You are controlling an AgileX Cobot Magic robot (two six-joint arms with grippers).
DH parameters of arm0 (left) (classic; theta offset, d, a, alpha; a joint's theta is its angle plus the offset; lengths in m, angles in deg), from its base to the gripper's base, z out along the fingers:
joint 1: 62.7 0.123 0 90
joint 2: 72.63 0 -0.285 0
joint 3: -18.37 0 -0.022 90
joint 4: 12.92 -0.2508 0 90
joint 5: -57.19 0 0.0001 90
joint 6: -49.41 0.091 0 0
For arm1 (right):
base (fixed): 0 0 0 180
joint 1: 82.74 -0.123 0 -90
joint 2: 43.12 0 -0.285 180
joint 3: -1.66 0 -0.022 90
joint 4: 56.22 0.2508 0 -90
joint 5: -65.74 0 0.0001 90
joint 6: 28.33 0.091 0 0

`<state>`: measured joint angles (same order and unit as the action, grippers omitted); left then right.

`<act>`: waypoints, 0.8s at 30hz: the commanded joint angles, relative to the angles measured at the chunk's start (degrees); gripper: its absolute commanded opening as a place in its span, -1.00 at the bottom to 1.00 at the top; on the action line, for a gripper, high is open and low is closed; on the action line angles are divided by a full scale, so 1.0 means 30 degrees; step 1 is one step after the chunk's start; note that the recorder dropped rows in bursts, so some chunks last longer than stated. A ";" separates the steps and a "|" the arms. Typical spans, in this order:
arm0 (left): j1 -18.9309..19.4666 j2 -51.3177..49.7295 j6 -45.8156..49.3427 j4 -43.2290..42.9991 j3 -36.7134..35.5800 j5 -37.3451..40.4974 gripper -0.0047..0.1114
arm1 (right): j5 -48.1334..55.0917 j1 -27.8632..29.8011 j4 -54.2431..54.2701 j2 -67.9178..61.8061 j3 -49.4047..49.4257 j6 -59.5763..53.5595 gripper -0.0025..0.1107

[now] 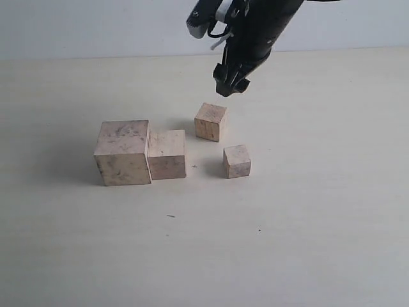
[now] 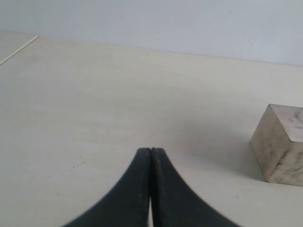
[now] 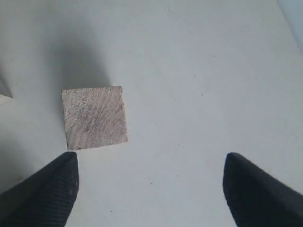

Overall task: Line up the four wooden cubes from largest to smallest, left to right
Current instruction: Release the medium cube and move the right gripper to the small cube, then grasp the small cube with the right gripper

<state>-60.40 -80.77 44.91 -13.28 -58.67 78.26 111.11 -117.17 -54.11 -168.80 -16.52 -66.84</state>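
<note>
Pale cream desk (image 1: 319,243), bare grey-white wall behind. Four mottled beige wooden cubes in graded sizes.

- Largest pale beige wooden cube (image 1: 123,152) sits far left; second-largest beige wooden cube (image 1: 167,154) touches its right face. These two look in order.
- Third-size beige wooden cube (image 1: 211,121) lies further back, out of the row and apart from the others.
- Smallest beige wooden cube (image 1: 237,160) sits in the front row, with a gap between it and the second-largest.
- Right gripper (image 1: 230,86) hangs above and a little behind the third-size cube. In the right wrist view, the right gripper (image 3: 150,163) is spread wide and holds nothing. The cube below it (image 3: 95,117) is off toward one finger, not centred.
- Left gripper (image 2: 151,151) is clenched on nothing, high over bare desk. One cube (image 2: 281,144), probably the largest, is off to its side.

Risks, as I judge them:
- Going straight down from this offset could land a finger on the cube's top or shove it sideways. Centre over the cube first.
- The cube's faces look slightly turned against the jaw line, so a close could twist it or pinch a corner and let it slip.
- The slot between second-largest and smallest looks tight. Setting the third-size cube there with fingers spread could knock either neighbour and break the contact already made on the left.
</note>
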 commanded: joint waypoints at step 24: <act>-0.0037 0.0117 -0.0086 0.0120 -0.0059 -0.0258 -0.92 | -0.1122 0.0730 0.4830 -0.3966 0.0049 -0.6016 0.15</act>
<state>-60.40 -80.77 44.91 -13.28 -58.67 78.26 107.62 -115.39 -40.12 -180.41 -16.52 -84.42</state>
